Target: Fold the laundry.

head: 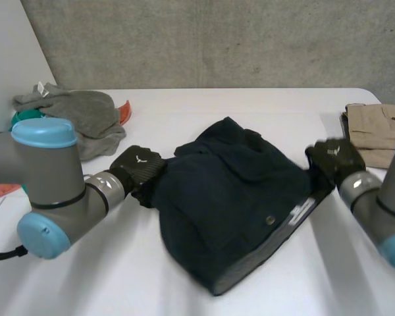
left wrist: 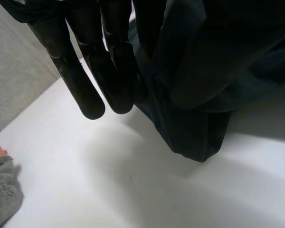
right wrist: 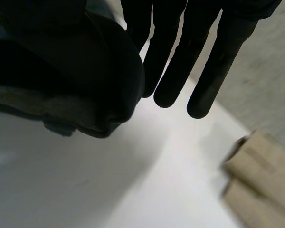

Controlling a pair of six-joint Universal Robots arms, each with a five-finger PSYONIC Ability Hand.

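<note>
At the table's far left corner a teal thing lies half buried under a crumpled grey garment, with an orange piece poking out beside it; whether the teal thing is a container I cannot tell. A folded tan garment sits at the right edge. The dark navy garment hangs above the middle of the table, the left hand at its left edge and the right hand at its right edge. The head view gives this layout but not the grips. The left wrist view adds that its fingers are straight, with the navy cloth pinched against their inner side and hanging clear of the table. In the right wrist view the fingers are likewise straight and hold a gathered fold of the cloth off the table, with the tan garment lying beyond the fingertips.
</note>
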